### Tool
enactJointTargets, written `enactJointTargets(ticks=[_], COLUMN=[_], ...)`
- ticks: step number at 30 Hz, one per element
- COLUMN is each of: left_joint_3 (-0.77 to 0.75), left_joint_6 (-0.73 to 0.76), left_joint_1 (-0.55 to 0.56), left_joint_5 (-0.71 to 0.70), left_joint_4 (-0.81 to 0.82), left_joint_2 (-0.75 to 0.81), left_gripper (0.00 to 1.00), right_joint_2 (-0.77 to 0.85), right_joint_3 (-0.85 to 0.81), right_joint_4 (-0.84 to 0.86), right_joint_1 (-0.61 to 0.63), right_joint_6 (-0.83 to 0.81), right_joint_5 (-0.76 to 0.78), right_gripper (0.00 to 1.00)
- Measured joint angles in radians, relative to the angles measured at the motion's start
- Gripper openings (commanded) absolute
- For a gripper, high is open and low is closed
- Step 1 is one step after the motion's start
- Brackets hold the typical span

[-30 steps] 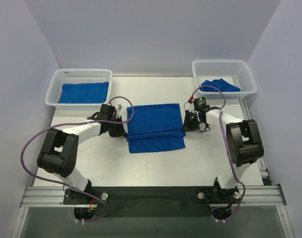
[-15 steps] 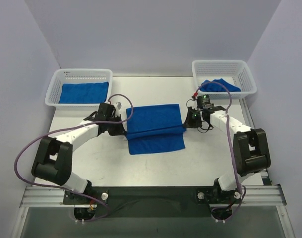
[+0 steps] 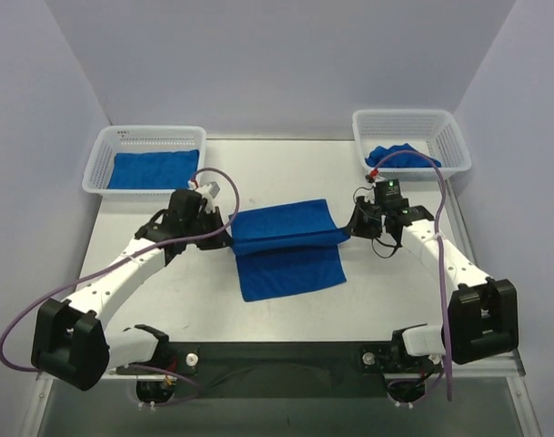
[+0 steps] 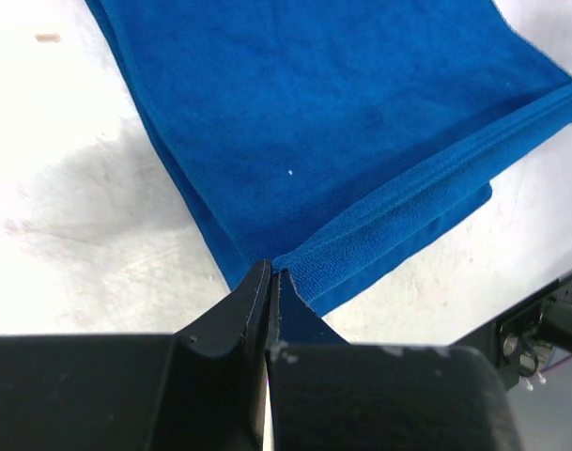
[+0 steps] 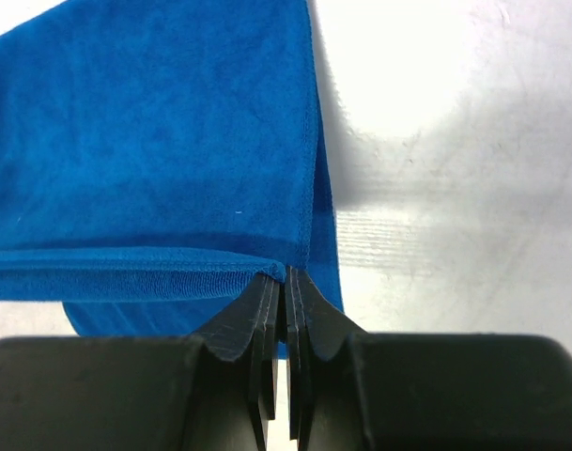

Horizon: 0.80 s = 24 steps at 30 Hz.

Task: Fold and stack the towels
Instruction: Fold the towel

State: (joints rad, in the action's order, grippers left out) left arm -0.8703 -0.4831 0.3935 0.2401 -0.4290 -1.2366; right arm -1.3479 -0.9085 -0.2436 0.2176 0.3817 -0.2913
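Pinched shut, my left pincer (image 4: 270, 282) grips one corner of the blue towel (image 3: 286, 238), and my right pincer (image 5: 286, 282) is clamped just as tight on the corner at the other end of the same hemmed edge. That edge runs taut and straight between the two of them, raised off the counter (image 3: 286, 168). Under it a lower layer of the same towel lies flat, its free end spread toward my bases. All of this sits in the middle of the counter. Farther out, a second towel (image 3: 152, 170) lies folded flat inside the white mesh basket (image 3: 149, 133) at the far left corner. A third towel (image 3: 399, 155) is bunched up in the matching basket (image 3: 408, 116) at the far right corner
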Motion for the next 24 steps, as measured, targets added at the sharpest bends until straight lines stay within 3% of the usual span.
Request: enactJointTargets(ticks=[4,11,18,24], left_joint_3=[0.087,0.185,0.168,0.007], left_joint_6=[-0.039,-0.118,-0.139,-0.114], left_joint_1=[0.042,0.052,0.052,0.039], left_joint_5=[-0.004,-0.008,-0.045,-0.069], left_joint_4=[0.023,0.09,0.142,0.135], left_joint_2=[0.007,-0.118,-0.252,-0.405], left_gripper=[0.0,0.0,0.0,0.0], right_joint_2=[0.003,-0.113,-0.206,-0.28], right_joint_3=[0.042,0.09,0.096,0.085], right_joint_4=[-0.008,-0.001,0.048,0.101], right_joint_1=[0.0,0.002,0.007,0.003], right_joint_6=[0.006,0.023,0.038,0.068], right_joint_5=[0.011,-0.026,-0.036,-0.046], right_gripper=[0.0,0.0,0.0,0.0])
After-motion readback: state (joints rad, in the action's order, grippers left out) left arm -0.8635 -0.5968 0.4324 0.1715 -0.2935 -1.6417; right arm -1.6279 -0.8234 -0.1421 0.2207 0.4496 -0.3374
